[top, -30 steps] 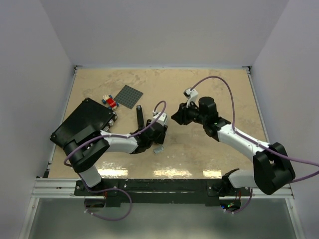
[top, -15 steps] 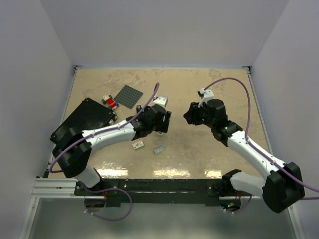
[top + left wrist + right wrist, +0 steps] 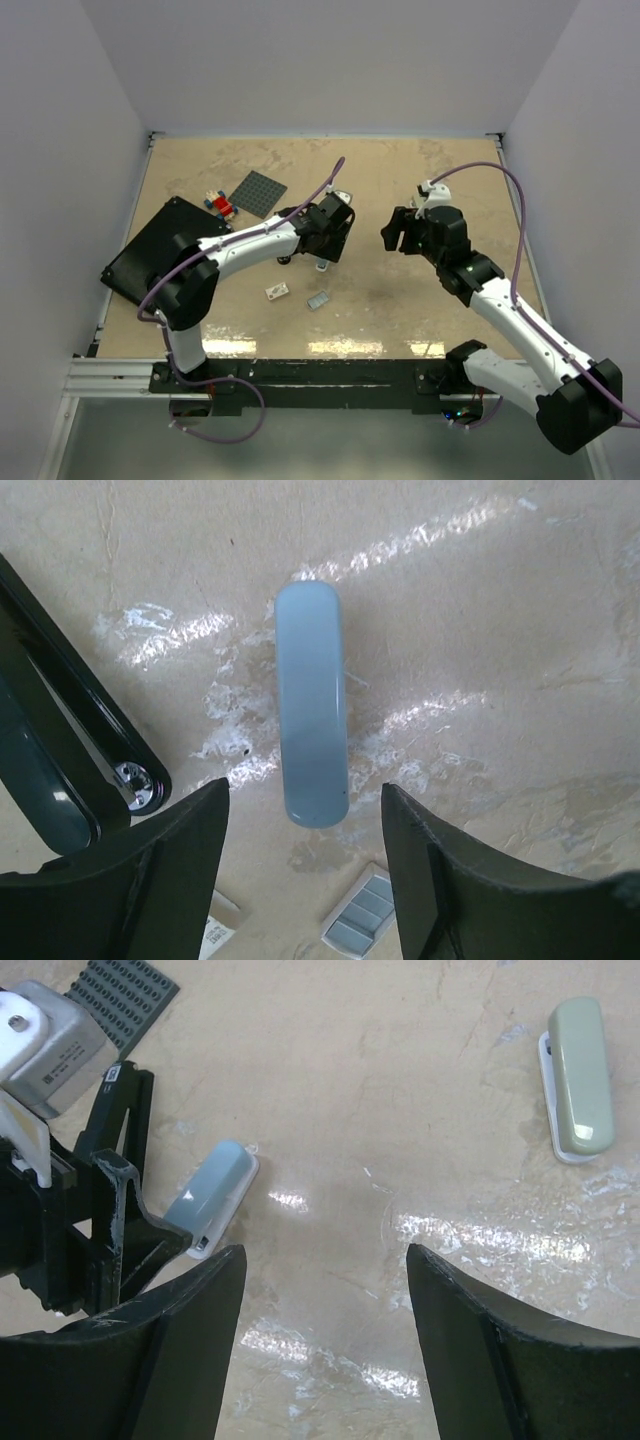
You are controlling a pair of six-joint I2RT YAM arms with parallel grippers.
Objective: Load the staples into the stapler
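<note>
The staples, a small grey-blue ribbed block, lie on the table next to a little white box; they also show at the bottom of the left wrist view. A pale blue stapler lies closed and flat. My left gripper hovers over its near end, open and empty. A black stapler lies to its left. My right gripper is open and empty, apart to the right. It sees the blue stapler.
A pale green stapler lies further off in the right wrist view. A grey studded plate, small coloured bricks and a black board sit at the left.
My left gripper has risen, uncovering the white box. My right gripper has drawn back to the right.
</note>
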